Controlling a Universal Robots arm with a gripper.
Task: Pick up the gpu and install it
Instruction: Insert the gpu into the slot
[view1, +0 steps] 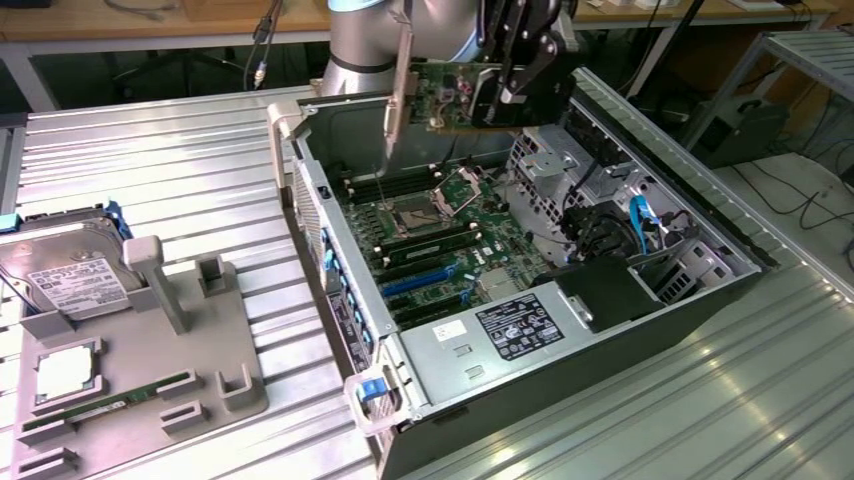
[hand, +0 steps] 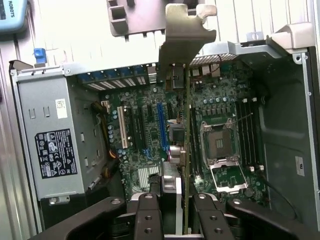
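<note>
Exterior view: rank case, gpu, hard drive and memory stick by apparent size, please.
1. case
2. hard drive and gpu: they look alike; the gpu hangs higher and is partly hidden, so unranked
3. memory stick

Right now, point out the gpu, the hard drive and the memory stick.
gpu (view1: 441, 98): exterior view, green board face.
hard drive (view1: 74, 283): exterior view, white label.
memory stick (view1: 114, 402): exterior view, middle of its length.

Premises: a robotics laboratory or test workshop. Evidence: an industrial robot arm stands at the far edge of a ribbed metal table carrying an opened computer tower and a grey parts fixture. Wooden benches and loose floor cables lie beyond.
</note>
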